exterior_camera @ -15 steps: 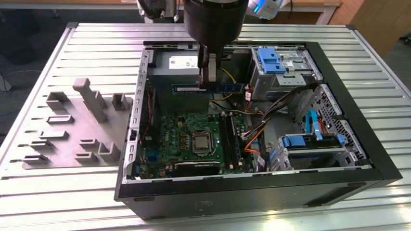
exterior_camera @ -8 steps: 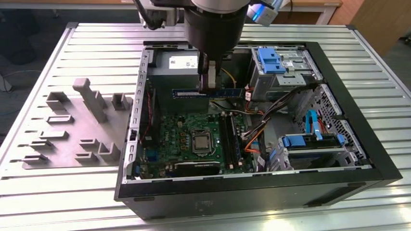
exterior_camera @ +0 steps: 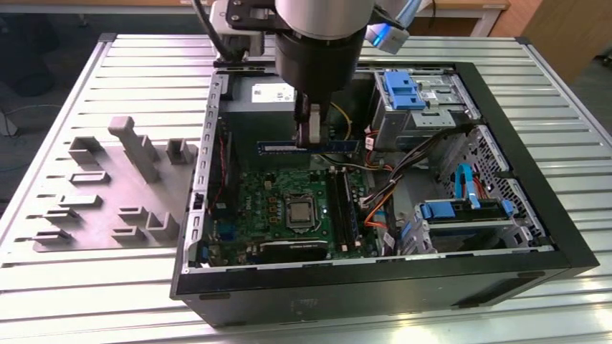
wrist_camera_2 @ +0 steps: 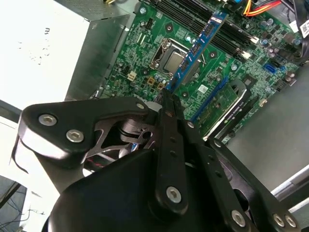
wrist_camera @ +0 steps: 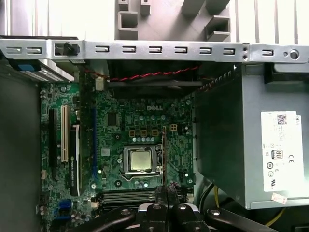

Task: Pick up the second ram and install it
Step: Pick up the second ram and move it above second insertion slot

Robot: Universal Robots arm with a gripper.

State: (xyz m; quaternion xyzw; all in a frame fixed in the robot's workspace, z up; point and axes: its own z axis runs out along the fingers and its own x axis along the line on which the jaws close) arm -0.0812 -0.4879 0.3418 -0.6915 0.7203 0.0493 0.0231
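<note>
One thin, long blue memory stick with black chips is clamped in your black two-finger gripper, whose fingers are closed on it. It hangs edge-down above the green motherboard inside the open black PC case. It's not seated in the long black memory slots.

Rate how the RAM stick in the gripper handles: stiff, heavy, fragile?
Probably stiff: the second ram juts straight from the gripper, no sag. Likely light, being thin and flat. Possibly fragile: bare chips, and the narrow pinch could let it pivot.
</note>
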